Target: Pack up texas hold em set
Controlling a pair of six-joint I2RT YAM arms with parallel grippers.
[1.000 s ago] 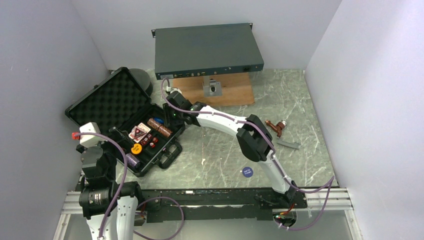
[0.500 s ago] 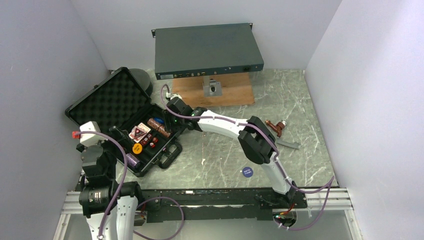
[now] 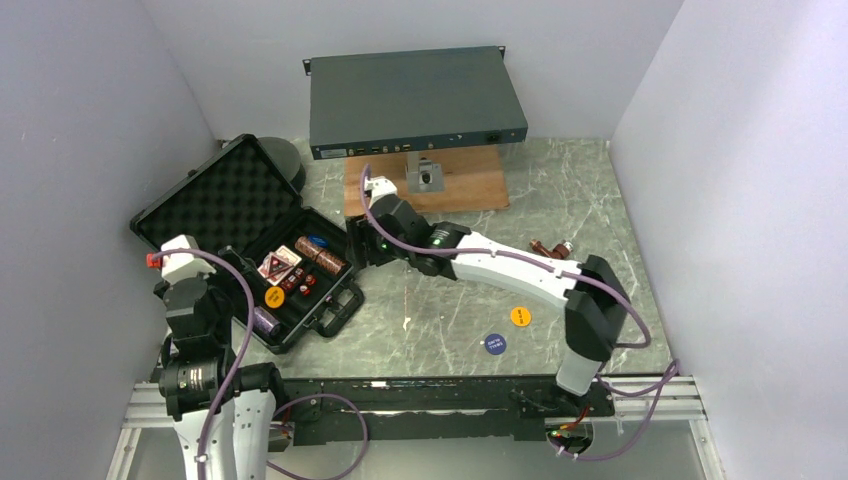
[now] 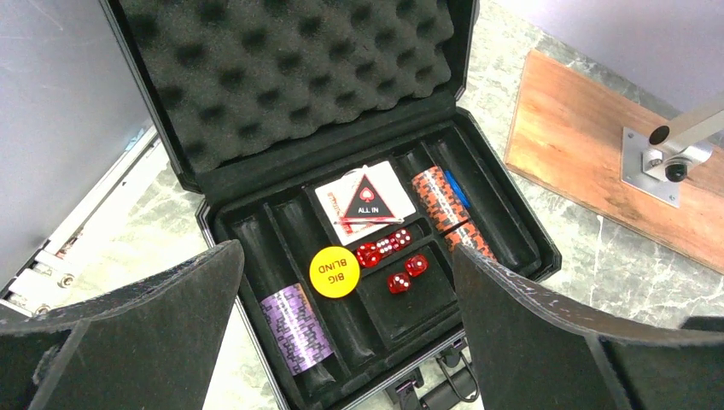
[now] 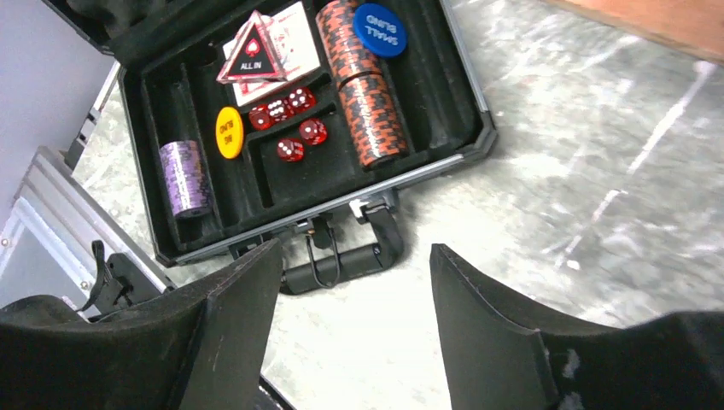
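Where case sits: black briefcase point(image 3: 215, 205) at L-rear of table point(image 3: 440, 330), lid raised, handle point(image 5: 341, 265) turned toward mid-table.
Packed: brown chip rolls point(image 5: 363, 94), purple roll point(image 4: 296, 329), red dice point(image 4: 393, 260), card deck point(image 4: 365, 202), yellow disc point(image 4: 334, 272) and blue disc point(image 5: 380, 30) are seen in foam slots.
Loose: 2nd blue disc point(image 3: 494, 344) & orange disc point(image 3: 521, 316) lie on bare marble near front edge, well apart from case.
R claw point(image 5: 354, 248): released, empty, held over handle side.
L claw point(image 4: 346, 252): spread wide, empty, above case.
In the way: R arm point(image 3: 500, 262) is stretched across mid-table, just behind orange disc.
Around: grey metal box point(image 3: 415, 100) on wood board point(image 3: 440, 185) at rear; black spool point(image 3: 285, 160) behind lid; copper fitting point(image 3: 550, 252) & grey strip point(image 3: 578, 289) at R.
Edges/room: walls on L, rear, R; open marble between handle & loose discs.
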